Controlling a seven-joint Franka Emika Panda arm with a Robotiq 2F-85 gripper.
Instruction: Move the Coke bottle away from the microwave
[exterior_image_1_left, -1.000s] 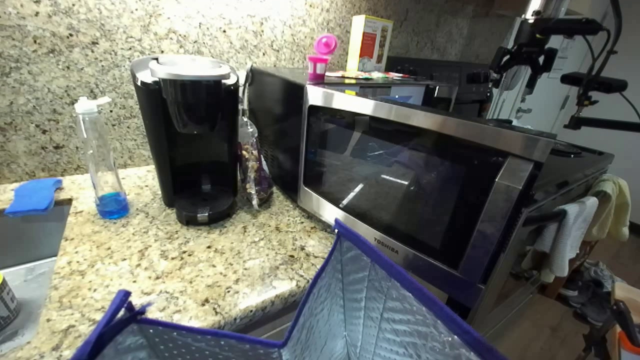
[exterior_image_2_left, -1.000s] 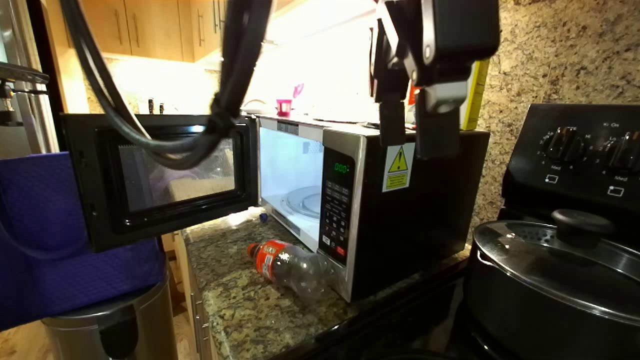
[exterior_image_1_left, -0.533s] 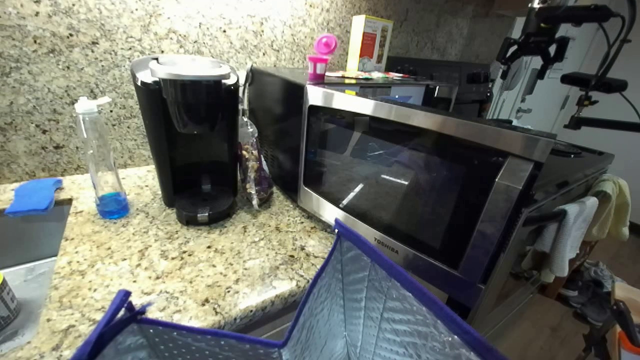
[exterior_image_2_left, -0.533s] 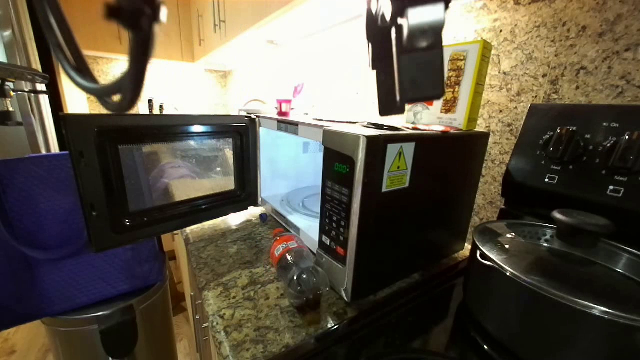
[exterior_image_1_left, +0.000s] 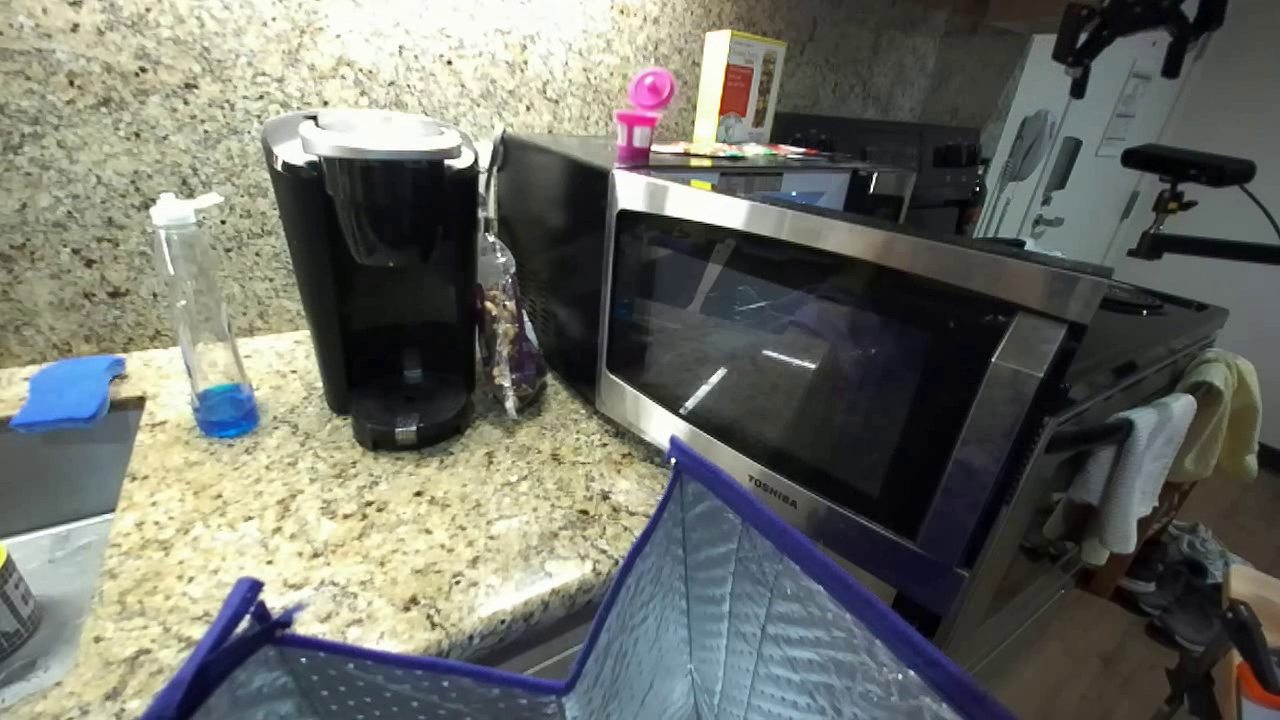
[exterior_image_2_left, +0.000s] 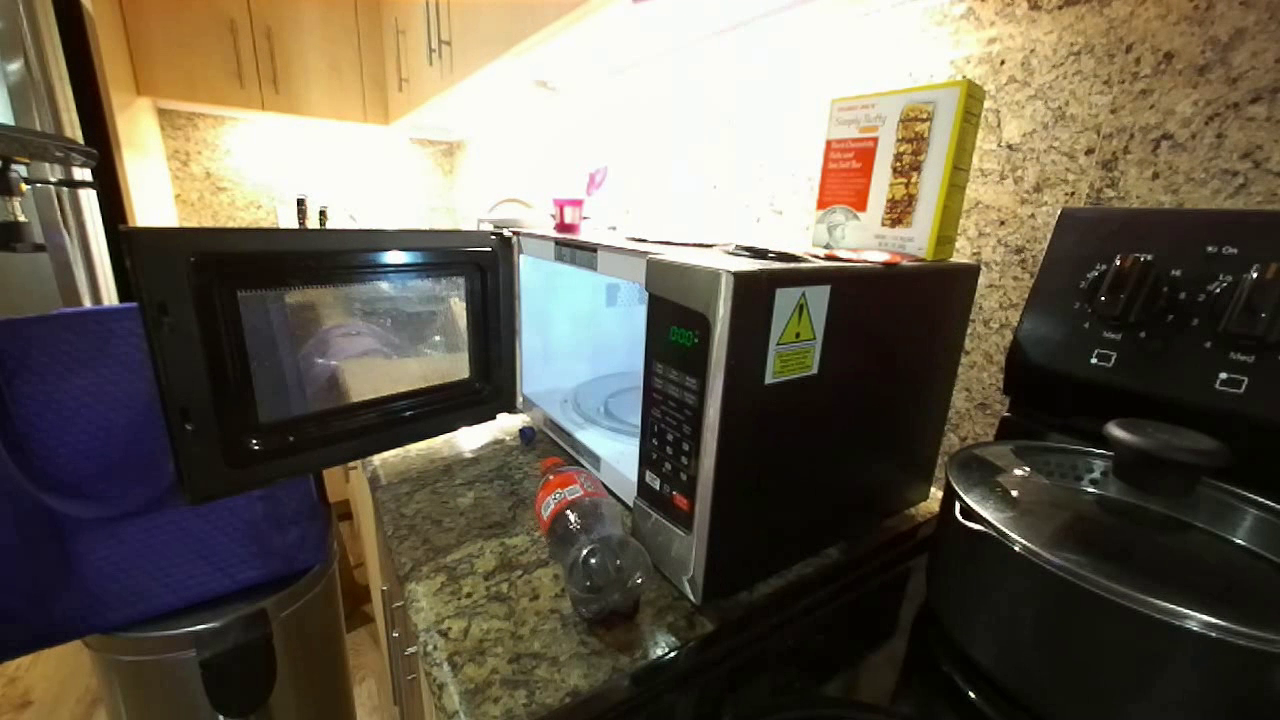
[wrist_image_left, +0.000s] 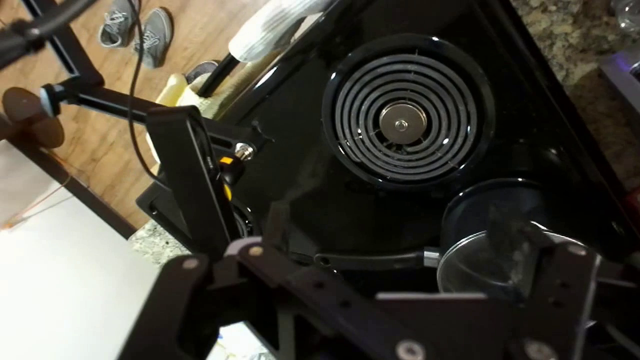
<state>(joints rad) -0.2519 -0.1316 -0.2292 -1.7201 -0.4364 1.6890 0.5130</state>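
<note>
Aloft, gripper (exterior_image_1_left: 1125, 76) hangs over stove (wrist_image_left: 305, 150), fingers (exterior_image_1_left: 1078, 78) pointing down, spread apart; Coke bottle (exterior_image_2_left: 588, 540) lies beside microwave (exterior_image_2_left: 840, 430).

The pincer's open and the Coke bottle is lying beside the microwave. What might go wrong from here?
The bottle lies on its side on the counter, so a poor grasp may set it rolling, perhaps over the edge. The microwave door stands open, so the pincer might knock it on the way in. A lidded pot sits on the stove and could be clipped if you travel low.
</note>
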